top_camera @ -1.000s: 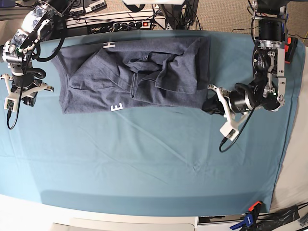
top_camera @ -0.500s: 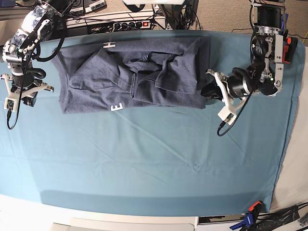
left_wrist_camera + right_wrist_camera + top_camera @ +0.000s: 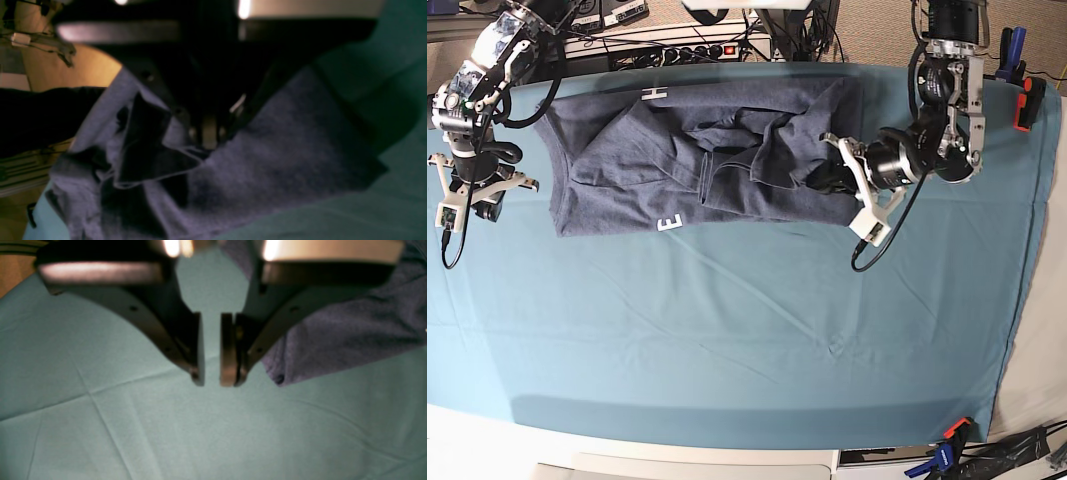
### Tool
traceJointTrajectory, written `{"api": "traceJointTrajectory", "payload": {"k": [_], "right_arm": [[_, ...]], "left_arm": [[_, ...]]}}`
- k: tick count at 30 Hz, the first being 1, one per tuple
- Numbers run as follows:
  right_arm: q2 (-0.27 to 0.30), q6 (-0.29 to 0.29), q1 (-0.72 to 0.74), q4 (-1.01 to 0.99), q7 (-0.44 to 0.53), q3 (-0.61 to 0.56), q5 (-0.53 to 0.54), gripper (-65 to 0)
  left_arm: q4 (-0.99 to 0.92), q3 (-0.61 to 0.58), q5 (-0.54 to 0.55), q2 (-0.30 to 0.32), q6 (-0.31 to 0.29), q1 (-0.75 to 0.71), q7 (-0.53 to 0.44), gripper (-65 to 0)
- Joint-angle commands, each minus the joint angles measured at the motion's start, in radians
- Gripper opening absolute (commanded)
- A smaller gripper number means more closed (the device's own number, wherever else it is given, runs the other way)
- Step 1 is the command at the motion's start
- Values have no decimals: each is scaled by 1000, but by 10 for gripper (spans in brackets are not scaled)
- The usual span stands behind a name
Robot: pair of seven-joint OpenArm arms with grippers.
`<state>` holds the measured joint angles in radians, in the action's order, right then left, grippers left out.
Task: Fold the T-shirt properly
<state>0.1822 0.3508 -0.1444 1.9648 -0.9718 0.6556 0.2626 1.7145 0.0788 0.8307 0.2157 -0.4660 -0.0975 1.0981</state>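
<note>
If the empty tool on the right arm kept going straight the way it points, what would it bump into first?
Probably the teal table cloth. The right tool points down at bare cloth with nothing between its fingers, and the T-shirt lies just off to one side. Depth is hard to judge here.

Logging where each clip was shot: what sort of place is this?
Likely a robotics lab bench: a teal table cloth, a power strip with tangled cables behind it, and a clamp at the table edge.
</note>
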Motion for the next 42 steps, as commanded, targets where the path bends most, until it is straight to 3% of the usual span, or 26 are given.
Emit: {"api": "traceJointTrajectory", "payload": {"k": [1, 9, 19, 27, 33, 42], "right_arm": [[14, -4, 8, 18, 25, 6, 10, -555], [14, -4, 9, 18, 30, 6, 14, -555], [14, -3, 9, 18, 32, 6, 18, -555], [14, -4, 8, 18, 33, 6, 18, -555], [14, -3, 9, 18, 34, 6, 18, -555], [14, -3, 9, 18, 34, 6, 18, -555]], "left_arm": [[16, 2, 22, -1, -3, -1, -16, -650], [16, 2, 44, -11, -5, -58, -15, -650], [24, 2, 42, -16, -32, -22, -18, -650], [24, 2, -98, -13, -19, 14, -45, -650], [24, 2, -167, 10, 27, 13, -45, -650], [25, 2, -30, 14, 21, -48, -21, -650]]}}
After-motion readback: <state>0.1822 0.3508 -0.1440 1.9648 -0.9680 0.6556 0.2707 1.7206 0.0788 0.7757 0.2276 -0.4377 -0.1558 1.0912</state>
